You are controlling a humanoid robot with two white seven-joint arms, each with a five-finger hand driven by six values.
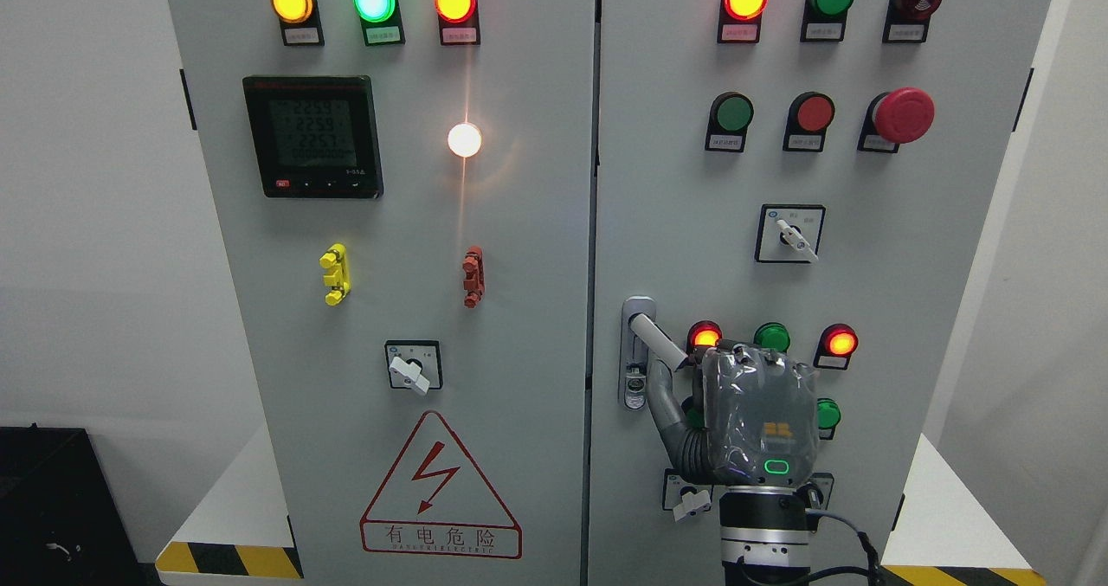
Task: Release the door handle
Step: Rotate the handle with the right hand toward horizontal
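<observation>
The robot's right hand (pixel 751 417), grey-shelled with a small green light on its back, is up against the right door of the tall grey electrical cabinet (pixel 537 309), rising from the six o'clock edge. Its back faces us; the fingers are curled, not slack. The thumb (pixel 665 408) reaches up toward eleven o'clock, just beside the silver swing door handle (pixel 655 337). That handle is swung out from its chrome lock plate (pixel 636 378), slanting toward four o'clock, its tip meeting the hand's upper left corner. Touching or a hair apart? Too close to call.

Writing next: the red-bordered warning triangle (pixel 441 489) with a lightning bolt at six o'clock on the left door reads 有电危险. The black digital meter (pixel 312 136) at ten o'clock shows four rows of digits, too blurred to read surely. The small tags under the lamps are illegible.

Counting now. Left door: three lit lamps on top, amber, green, red, plus one white lamp (pixel 464 139) glaring at the centre; one yellow clip (pixel 335 274), one red clip (pixel 473 277), one white rotary switch (pixel 413 367). Right door: one red mushroom stop button (pixel 902 115) at two o'clock, one rotary switch (pixel 790 235) beneath it, and two more low by the wrist.
</observation>
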